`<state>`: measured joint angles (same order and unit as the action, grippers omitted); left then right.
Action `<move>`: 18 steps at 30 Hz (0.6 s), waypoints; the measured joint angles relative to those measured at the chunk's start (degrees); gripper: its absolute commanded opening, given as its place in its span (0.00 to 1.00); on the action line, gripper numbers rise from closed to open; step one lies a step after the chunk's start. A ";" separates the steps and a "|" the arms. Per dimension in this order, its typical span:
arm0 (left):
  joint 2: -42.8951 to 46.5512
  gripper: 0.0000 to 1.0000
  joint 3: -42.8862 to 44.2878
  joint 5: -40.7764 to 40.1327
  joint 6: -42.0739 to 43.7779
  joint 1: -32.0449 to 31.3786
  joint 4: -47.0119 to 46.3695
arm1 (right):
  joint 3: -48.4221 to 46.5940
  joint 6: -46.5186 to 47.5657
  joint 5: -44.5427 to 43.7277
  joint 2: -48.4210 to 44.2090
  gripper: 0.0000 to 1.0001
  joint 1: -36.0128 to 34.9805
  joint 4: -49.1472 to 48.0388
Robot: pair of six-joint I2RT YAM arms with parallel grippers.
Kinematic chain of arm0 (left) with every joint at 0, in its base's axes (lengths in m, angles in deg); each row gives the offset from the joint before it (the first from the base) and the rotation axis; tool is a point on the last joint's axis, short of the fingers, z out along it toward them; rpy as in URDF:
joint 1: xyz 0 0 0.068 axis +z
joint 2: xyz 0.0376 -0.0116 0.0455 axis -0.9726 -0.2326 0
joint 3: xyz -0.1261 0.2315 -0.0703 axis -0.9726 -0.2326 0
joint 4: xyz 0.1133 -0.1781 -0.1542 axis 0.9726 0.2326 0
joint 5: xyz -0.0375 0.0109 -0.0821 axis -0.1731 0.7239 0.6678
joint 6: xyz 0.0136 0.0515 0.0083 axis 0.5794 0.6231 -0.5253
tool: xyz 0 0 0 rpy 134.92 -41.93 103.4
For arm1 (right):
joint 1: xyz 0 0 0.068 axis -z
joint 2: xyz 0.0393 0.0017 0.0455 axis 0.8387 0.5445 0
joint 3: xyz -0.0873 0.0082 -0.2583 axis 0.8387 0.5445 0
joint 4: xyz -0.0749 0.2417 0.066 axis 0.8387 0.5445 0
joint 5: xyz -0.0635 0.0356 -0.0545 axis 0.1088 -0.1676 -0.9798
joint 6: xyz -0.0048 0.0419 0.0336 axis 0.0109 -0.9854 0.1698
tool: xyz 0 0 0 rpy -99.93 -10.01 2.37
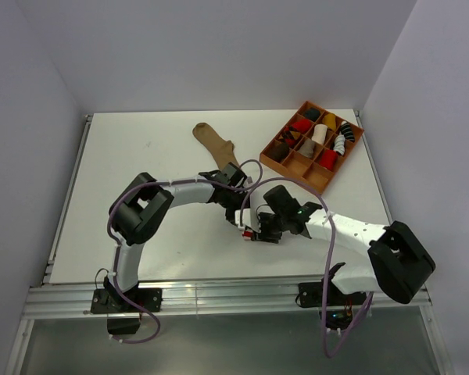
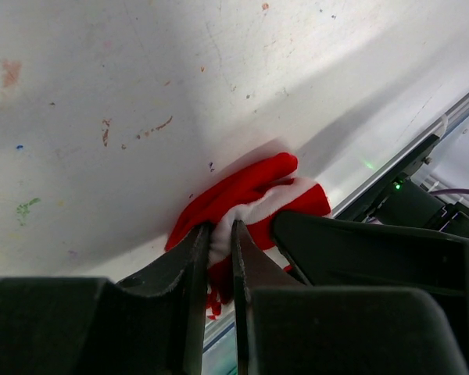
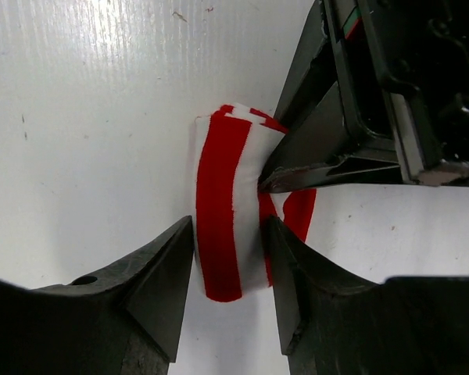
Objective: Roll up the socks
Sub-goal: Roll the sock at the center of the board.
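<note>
The striped sock [image 3: 219, 211] sits bunched into a short roll on the counter [image 1: 141, 156], near its front middle. The left pincer [image 2: 216, 258] is clamped on a fold of the sock's white fabric, fingers nearly together. The right pincer [image 3: 227, 258] is closing on the roll from both sides, fingers touching the cloth. The tan sock [image 1: 215, 144] lies flat farther back, apart from both arms, left of the tray [image 1: 291, 173] of sock rolls.
</note>
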<state>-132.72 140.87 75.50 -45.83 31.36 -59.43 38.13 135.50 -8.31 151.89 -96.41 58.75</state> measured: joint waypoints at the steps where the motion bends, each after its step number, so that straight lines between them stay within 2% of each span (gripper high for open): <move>1: 0.00 0.00 0.02 0.07 0.00 0.02 0.15 | -0.02 -0.11 -0.17 0.33 0.49 -0.15 -0.17; 7: -0.31 0.03 0.31 0.74 0.00 0.35 1.03 | -1.40 -0.87 -0.76 3.02 0.42 -0.92 -0.31; 11: -0.35 0.08 0.24 1.36 0.00 0.68 1.11 | -2.58 -2.40 -1.05 4.44 0.27 -0.96 0.11; 18: 1.49 0.34 -4.61 2.97 -2.29 2.14 -4.24 | -4.83 -4.39 1.03 6.97 0.18 0.44 1.49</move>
<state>-131.23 136.26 78.47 -48.12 33.50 -63.67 33.30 131.11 -7.28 158.86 -95.97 60.24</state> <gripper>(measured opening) 0.277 0.316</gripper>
